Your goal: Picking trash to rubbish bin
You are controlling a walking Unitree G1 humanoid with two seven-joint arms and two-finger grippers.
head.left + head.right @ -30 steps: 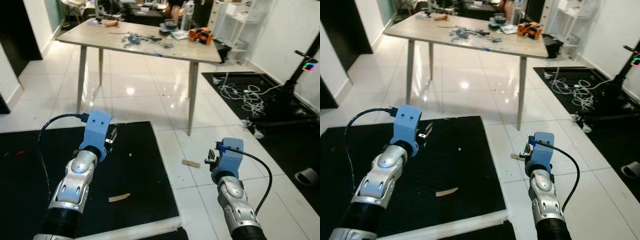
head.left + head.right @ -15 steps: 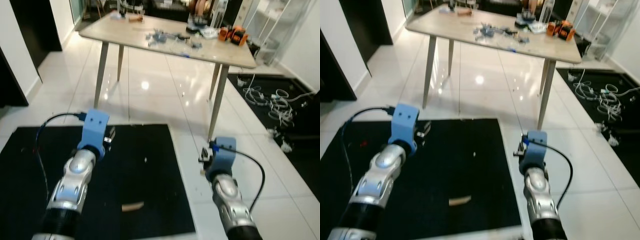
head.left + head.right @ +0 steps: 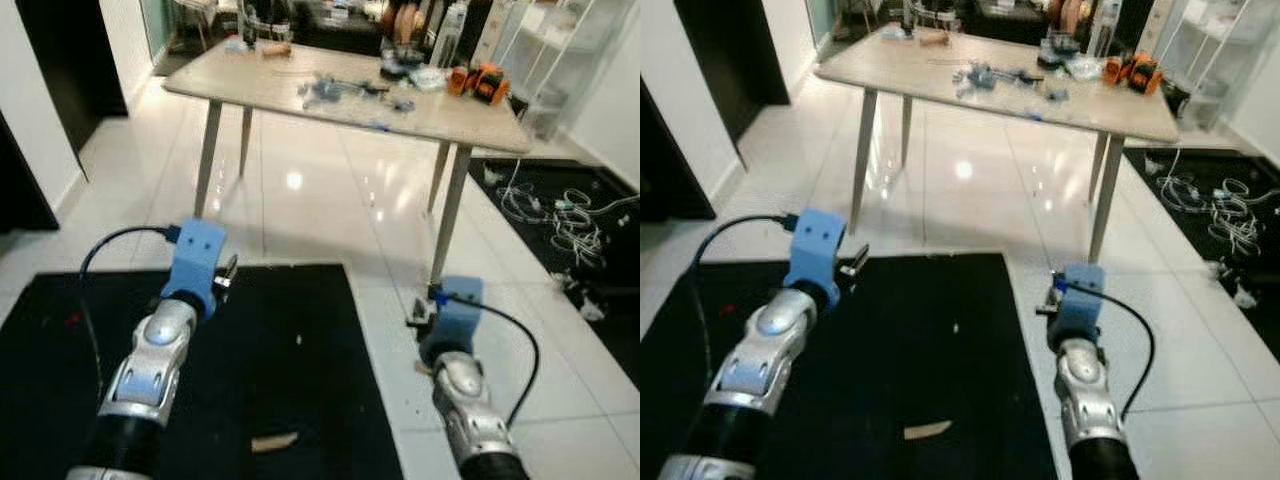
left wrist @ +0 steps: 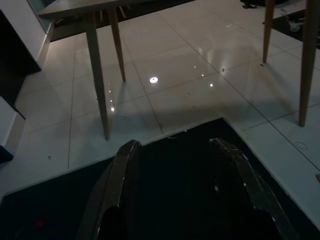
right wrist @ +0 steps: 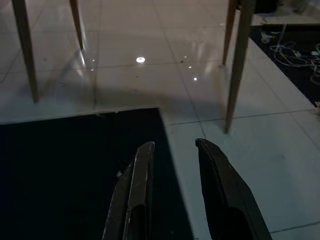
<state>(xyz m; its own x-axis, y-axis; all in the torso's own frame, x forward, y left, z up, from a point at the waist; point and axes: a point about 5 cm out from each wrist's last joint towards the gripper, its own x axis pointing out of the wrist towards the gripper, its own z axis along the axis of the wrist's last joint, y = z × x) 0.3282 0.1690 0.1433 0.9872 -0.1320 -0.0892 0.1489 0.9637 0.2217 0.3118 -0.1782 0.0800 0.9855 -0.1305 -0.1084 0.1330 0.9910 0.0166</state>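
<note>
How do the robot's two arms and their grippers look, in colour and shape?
Both arms are silver with rounded joints and black ribbed upper sections. Each wrist carries a light blue block with a black cable looping back. The left gripper and right gripper each have two long, black, tapering fingers.

black mat (image 3: 300,380), tan scrap (image 3: 273,441), table (image 3: 350,100)

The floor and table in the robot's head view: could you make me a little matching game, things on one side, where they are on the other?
Things:
1. tan scrap
2. orange tool
3. white cables
4. left pincer

Places:
A. on the wooden table
B. open, above the black mat
C. lying on the black mat near the robot
D. on the far dark mat to the right

Pairs: 1-C, 2-A, 3-D, 4-B
</note>
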